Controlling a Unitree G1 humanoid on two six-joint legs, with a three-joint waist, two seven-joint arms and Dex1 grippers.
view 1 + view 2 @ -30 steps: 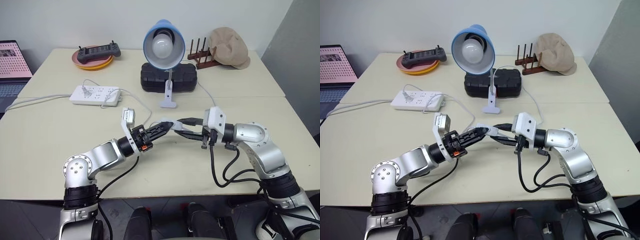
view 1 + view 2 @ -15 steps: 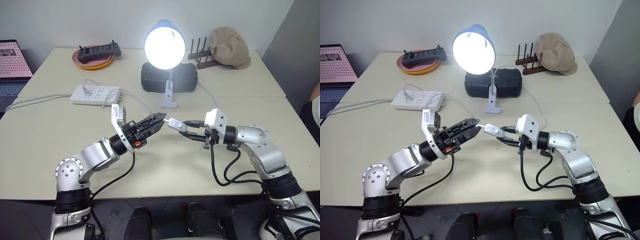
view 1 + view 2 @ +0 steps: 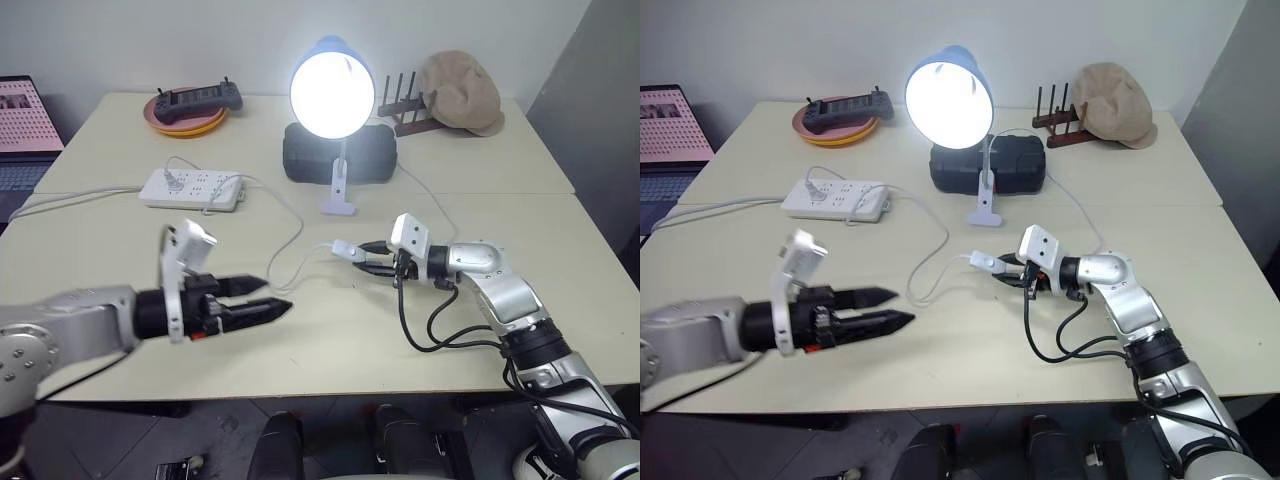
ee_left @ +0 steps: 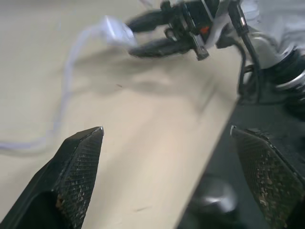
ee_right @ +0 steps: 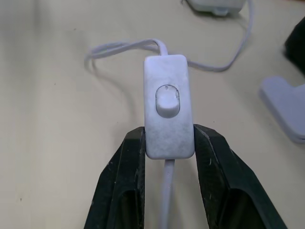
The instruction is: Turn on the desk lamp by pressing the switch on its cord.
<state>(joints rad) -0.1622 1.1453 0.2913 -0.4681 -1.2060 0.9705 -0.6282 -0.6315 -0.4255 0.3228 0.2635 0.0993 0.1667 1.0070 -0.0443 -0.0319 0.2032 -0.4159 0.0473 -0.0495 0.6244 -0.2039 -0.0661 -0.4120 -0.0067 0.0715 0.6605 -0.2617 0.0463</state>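
Since the desk lamp (image 3: pixel 331 88) is lit, the switch (image 5: pixel 165 111), clamped in the right gripper (image 3: pixel 362 258)'s jaws just over the worktop (image 3: pixel 330 340), is probably best lowered gently and released, while the left gripper (image 3: pixel 262 299)'s jaws, spread wide, are kept clear of the cord (image 3: pixel 288 258).

Laptop (image 3: pixel 20 135) cut by frame edge; cord (image 4: pixel 64 90) blurred.
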